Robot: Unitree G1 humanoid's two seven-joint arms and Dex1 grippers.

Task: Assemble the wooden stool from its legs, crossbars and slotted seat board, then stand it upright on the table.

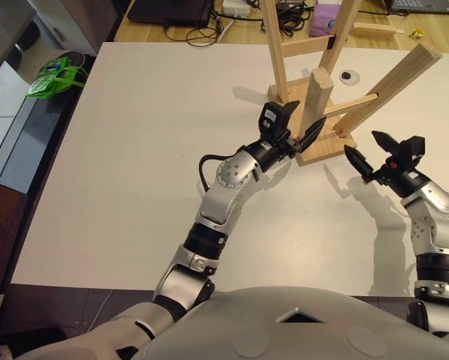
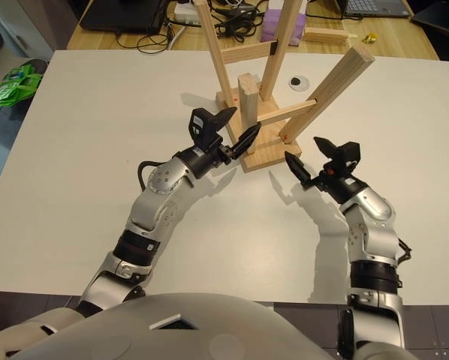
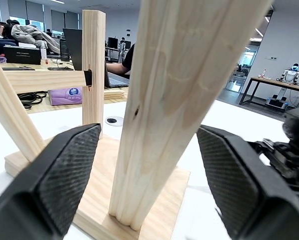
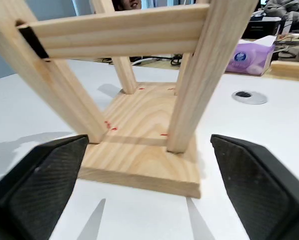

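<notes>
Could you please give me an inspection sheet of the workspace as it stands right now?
Surface: white table, with a round white grommet set in it.
Job's things: the stool stands upside down, seat board flat on the table, four legs up. The right leg leans outward. A crossbar runs between it and the near leg.
Clutter: nothing seen on the table.
Grippers: left gripper open around the near leg, not touching it. Right gripper open, just clear of the seat board.
Cables: black loop at the left forearm; tangle on the far desk.
Surroundings: laptop, purple tissue pack and loose wooden bar on the far desk; green item beside the table's left edge.
</notes>
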